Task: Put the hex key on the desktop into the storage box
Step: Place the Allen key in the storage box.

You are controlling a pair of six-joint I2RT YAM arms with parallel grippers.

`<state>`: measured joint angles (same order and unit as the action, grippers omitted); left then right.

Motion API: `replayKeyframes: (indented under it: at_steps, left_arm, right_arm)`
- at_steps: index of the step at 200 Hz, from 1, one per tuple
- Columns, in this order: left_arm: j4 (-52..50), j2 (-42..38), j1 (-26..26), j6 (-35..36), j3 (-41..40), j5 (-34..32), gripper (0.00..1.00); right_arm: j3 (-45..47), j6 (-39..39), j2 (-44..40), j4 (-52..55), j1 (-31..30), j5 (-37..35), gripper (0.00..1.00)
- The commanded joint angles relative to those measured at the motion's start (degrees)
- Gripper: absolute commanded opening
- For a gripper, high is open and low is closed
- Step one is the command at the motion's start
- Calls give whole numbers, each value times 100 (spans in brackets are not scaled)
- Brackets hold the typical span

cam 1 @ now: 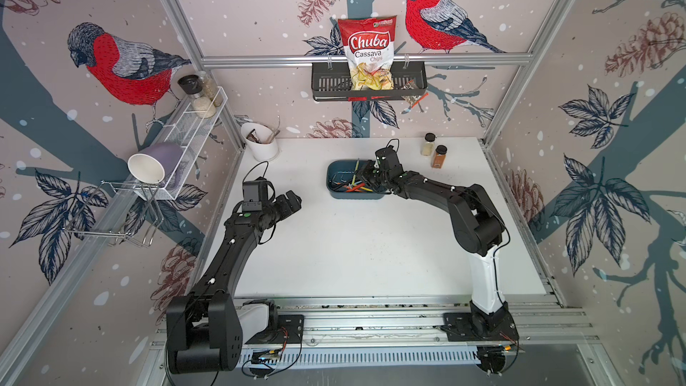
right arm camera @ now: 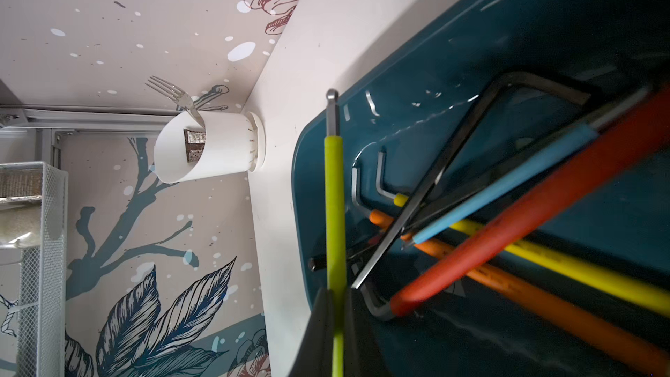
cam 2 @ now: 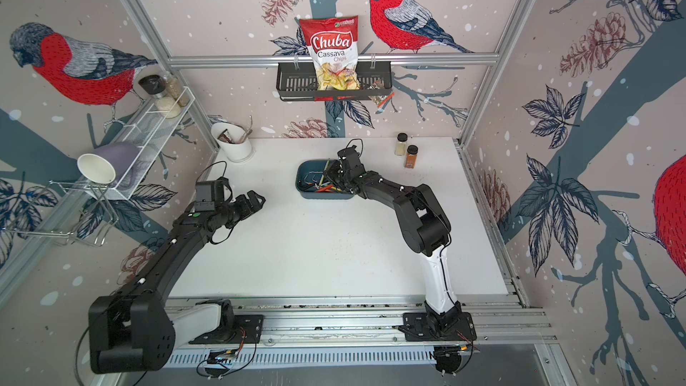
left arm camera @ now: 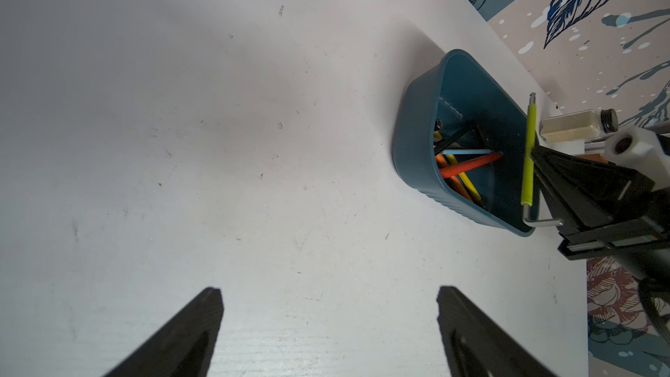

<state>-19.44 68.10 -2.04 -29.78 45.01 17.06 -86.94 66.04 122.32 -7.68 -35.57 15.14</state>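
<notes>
In both top views the dark teal storage box [cam 1: 336, 190] [cam 2: 305, 190] stands on the white desktop [cam 1: 352, 254] toward the back. Several hex keys with red, orange, yellow and blue sleeves lie inside the storage box [right arm camera: 544, 30]. My right gripper [right arm camera: 335, 291] is shut on a hex key [right arm camera: 334, 194] with a lime-green sleeve. It holds this hex key [left arm camera: 528, 154] over the storage box [left arm camera: 467, 103], across its width. My left gripper [left arm camera: 330, 290] hangs open above bare desktop, left of the box, with nothing between its fingers.
Two spice jars [cam 1: 428, 144] [cam 1: 439, 156] stand behind my right arm. A white cutlery holder [cam 1: 260, 141] with a fork sits at the back left corner. A black wall basket [cam 1: 326, 83] with a chips bag hangs on the back wall. A white wire rack [cam 1: 193, 131] lines the left wall.
</notes>
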Motion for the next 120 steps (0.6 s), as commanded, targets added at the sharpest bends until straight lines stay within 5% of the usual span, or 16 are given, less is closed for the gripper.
replayKeyframes:
  at_steps: [1, 16, 49, 85, 120]
  left_arm:
    - [145, 37, -12, 5, 2, 78, 96]
    - [181, 31, -13, 6, -8, 74, 96]
    - [174, 77, -15, 10, -1, -31, 96]
    - [141, 122, -11, 40, 25, -89, 96]
    - [529, -126, 51, 92, -136, 46, 96]
  right_arm:
    - [-162, 216, 250, -418, 74, 101, 3]
    - [-258, 315, 405, -487, 136, 121, 9]
    - [-277, 461, 492, -757, 156, 180, 42]
    - [-203, 462, 290, -865, 204, 288, 50]
    - [-118, -334, -371, -320, 189, 75, 58]
